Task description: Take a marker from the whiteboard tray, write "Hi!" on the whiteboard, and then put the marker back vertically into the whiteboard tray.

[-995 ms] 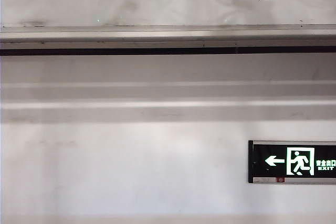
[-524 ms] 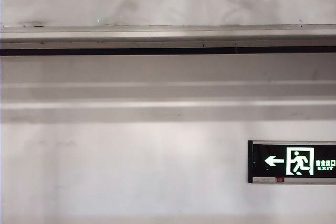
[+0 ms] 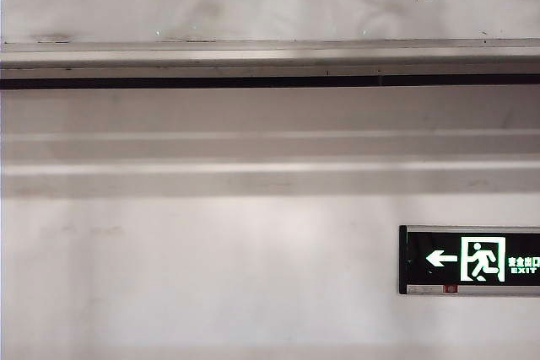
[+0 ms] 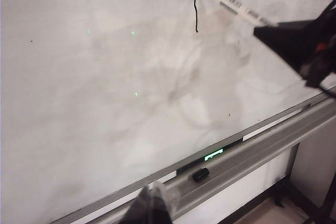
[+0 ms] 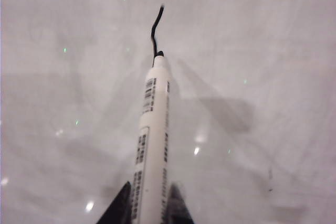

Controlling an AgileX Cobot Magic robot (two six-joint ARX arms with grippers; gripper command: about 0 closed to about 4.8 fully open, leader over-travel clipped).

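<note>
Exterior faces whiteboard tray (image 3: 270, 56) level, wrists share whiteboard (image 4: 105, 77)

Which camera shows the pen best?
The right wrist view: the marker fills it, gripped by the right gripper, tip at a black line. The left wrist view shows it small. The exterior view shows none.

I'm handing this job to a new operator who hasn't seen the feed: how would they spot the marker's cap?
Start at the whiteboard and drop to the whiteboard tray along its lower edge. On that ledge, beside a small green glint, lies the cap: a short black stub, the only dark loose piece there. The marker itself is in the right tool.
</note>
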